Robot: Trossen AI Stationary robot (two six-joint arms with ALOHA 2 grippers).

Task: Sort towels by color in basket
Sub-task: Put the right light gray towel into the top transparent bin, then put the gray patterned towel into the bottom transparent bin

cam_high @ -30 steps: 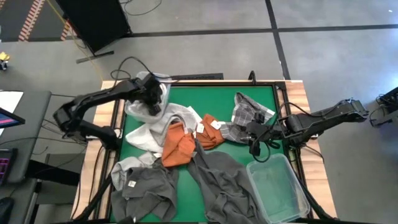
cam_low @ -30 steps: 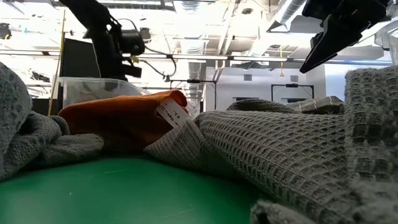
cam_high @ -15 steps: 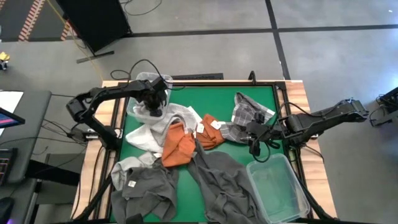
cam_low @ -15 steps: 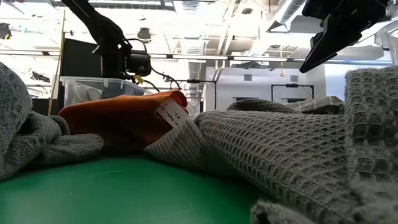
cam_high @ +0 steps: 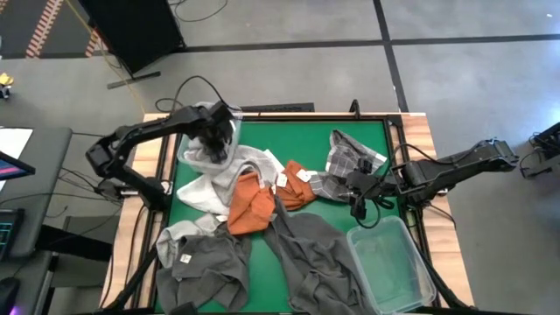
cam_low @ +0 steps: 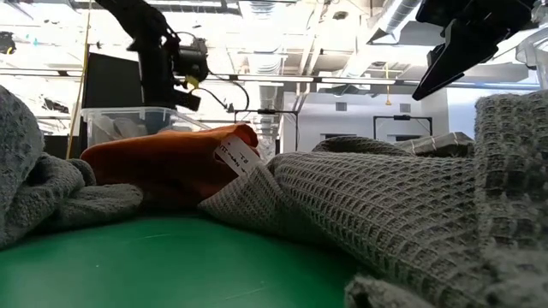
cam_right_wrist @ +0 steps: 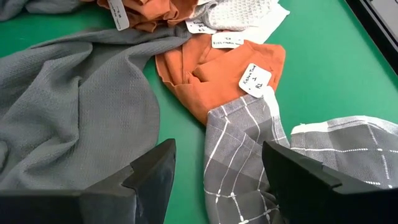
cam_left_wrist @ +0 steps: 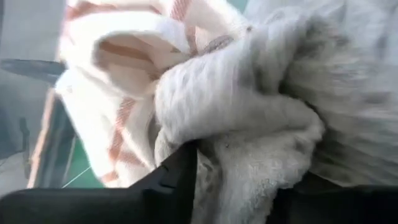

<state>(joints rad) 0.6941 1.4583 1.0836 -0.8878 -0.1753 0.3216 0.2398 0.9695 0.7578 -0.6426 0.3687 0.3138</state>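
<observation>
My left gripper [cam_high: 216, 145] points steeply down into the clear basket [cam_high: 194, 149] at the table's far left. Its fingers stand apart around a pale towel [cam_left_wrist: 249, 106] that lies beside a white towel with orange stripes [cam_left_wrist: 124, 74]. Rust orange towels [cam_high: 249, 206], dark grey towels [cam_high: 306, 254] and a pale towel [cam_high: 210, 185] lie heaped on the green mat. My right gripper [cam_high: 357, 199] hovers open above a grey plaid towel [cam_right_wrist: 242, 155], touching nothing. My left gripper has a bulging fold of the pale towel [cam_left_wrist: 239, 155] between its parted fingers, and the cloth lies against the inner side of one finger [cam_left_wrist: 180, 177]. The fingers come from above, slanting down. The towel rests on the other cloth in the basket.
A second clear basket [cam_high: 389, 262] stands at the near right corner. Dark grey cloth [cam_low: 411, 205] and an orange towel [cam_low: 163, 158] fill the low view. Bare green mat [cam_high: 297, 140] shows at the far middle. Cables run along the table's left edge.
My left gripper sank toward the basket, then rose again above it. My right arm kept still.
</observation>
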